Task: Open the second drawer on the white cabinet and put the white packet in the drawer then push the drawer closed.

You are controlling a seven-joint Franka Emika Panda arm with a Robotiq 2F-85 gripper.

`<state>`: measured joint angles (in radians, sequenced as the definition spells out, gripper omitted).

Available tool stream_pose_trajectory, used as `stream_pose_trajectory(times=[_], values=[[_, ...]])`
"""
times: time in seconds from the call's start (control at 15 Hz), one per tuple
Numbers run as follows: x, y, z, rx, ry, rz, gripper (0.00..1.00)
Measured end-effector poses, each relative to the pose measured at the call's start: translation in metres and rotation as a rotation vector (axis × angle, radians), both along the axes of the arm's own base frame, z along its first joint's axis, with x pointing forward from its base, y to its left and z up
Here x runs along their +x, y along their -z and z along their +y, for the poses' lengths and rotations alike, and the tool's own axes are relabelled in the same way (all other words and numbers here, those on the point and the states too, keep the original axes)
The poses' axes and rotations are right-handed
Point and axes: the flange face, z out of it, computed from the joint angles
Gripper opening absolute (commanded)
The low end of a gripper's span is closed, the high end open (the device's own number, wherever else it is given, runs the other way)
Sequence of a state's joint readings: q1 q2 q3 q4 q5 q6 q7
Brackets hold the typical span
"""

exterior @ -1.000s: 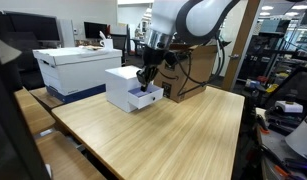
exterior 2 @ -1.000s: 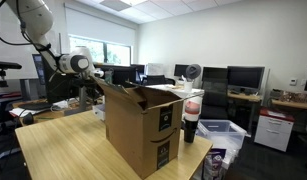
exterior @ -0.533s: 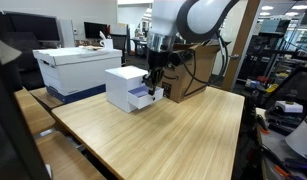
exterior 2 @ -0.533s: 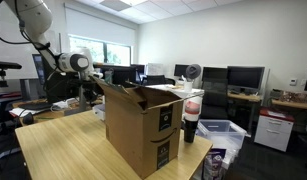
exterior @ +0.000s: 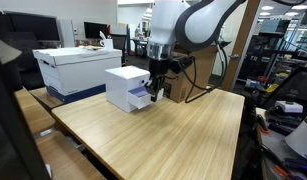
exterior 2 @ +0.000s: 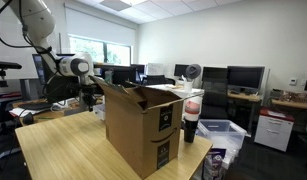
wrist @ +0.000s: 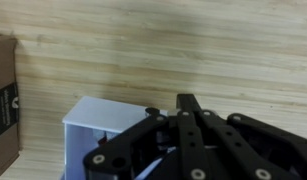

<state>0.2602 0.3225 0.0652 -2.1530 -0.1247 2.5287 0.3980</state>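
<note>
**Desk:** What is the arm doing at the cabinet?

**Photographer:** On an office tabletop (exterior: 163,135), the arm (exterior: 183,20) reaches down to the front of the small white cabinet (exterior: 123,82). Its tool (exterior: 151,94) is level with the lower drawer (exterior: 141,98), which stands a little way out of the cabinet face. In the wrist view the tool (wrist: 186,105) has its fingers drawn together, with nothing seen between them.

**Desk:** Why together?

**Photographer:** My reading is that closed fingers make a blunt end for pressing a flat drawer front home. That suggests the closing step, late in the task. I cannot tell whether the tool touches the front or sits just beside it.

**Desk:** And the packet?

**Photographer:** I can pick out what may be a packet in the wrist view. It lies inside the lower drawer, but tool and cabinet hide part of the tray's inside, so what it is remains only a guess.

**Desk:** Any writing to quote?

**Photographer:** None that reads. The cardboard box (exterior 2: 143,125) stands near the cabinet, flaps open. It carries two dark labels on one side in an exterior view, and the wrist view shows a dark patch with a small pale mark. None of these is legible. The white storage box (exterior: 78,62) beyond the cabinet shows faint print, too small to make out. The cabinet's own faces look blank.
</note>
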Motion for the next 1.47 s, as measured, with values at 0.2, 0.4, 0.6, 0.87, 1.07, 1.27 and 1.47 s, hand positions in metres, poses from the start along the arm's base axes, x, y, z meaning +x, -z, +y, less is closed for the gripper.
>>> stream_pose_trajectory(times=[0.2,0.4,0.6,0.87,1.07,1.27,1.47], values=[[0.005,0.005,0.000,0.013,-0.001,-0.028,0.00],[0.013,0.003,0.000,0.036,-0.001,-0.087,0.00],[0.021,-0.002,0.000,0.051,-0.001,-0.132,0.00],[0.028,-0.005,-0.004,0.038,-0.015,-0.169,0.00],[0.032,-0.006,-0.008,0.005,-0.025,-0.198,0.00],[0.035,-0.006,-0.006,-0.008,-0.021,-0.216,0.00],[0.040,-0.006,-0.001,-0.006,-0.015,-0.232,0.00]])
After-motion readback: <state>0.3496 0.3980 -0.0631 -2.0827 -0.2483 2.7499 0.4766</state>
